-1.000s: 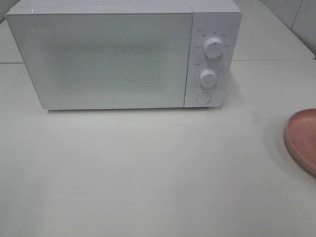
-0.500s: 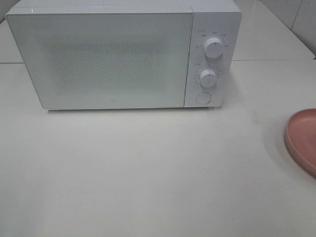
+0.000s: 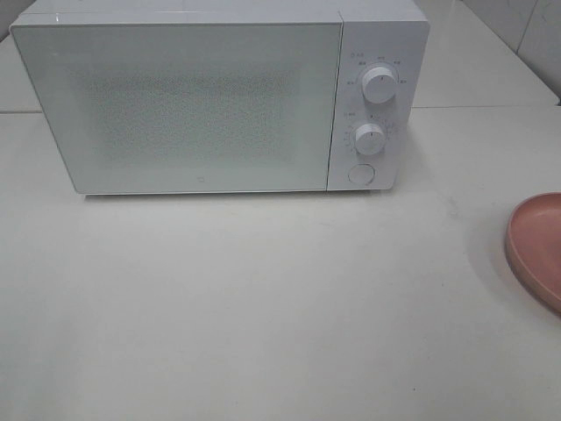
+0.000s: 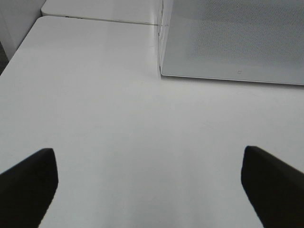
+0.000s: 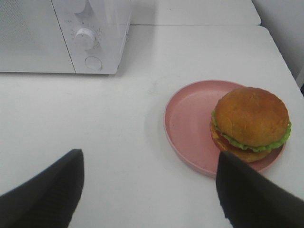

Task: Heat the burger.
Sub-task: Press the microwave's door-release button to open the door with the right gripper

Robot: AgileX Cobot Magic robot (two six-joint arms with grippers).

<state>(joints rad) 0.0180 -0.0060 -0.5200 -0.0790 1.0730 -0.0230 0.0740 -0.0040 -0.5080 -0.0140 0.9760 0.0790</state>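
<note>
The burger (image 5: 250, 122), a golden-brown bun with green lettuce and a dark patty, sits on the right side of a pink plate (image 5: 190, 124) in the right wrist view. Only the plate's edge (image 3: 536, 247) shows in the exterior high view, at the right border; the burger is out of that view. The white microwave (image 3: 219, 96) stands at the back with its door shut. My right gripper (image 5: 149, 190) is open above the table, short of the plate. My left gripper (image 4: 149, 183) is open over bare table in front of the microwave's left corner (image 4: 161, 71).
The microwave has two round knobs (image 3: 379, 85) and a round button (image 3: 360, 174) on its right panel. The white table (image 3: 263, 298) runs to a tiled wall at the back right. The table's left edge (image 4: 19, 52) shows in the left wrist view.
</note>
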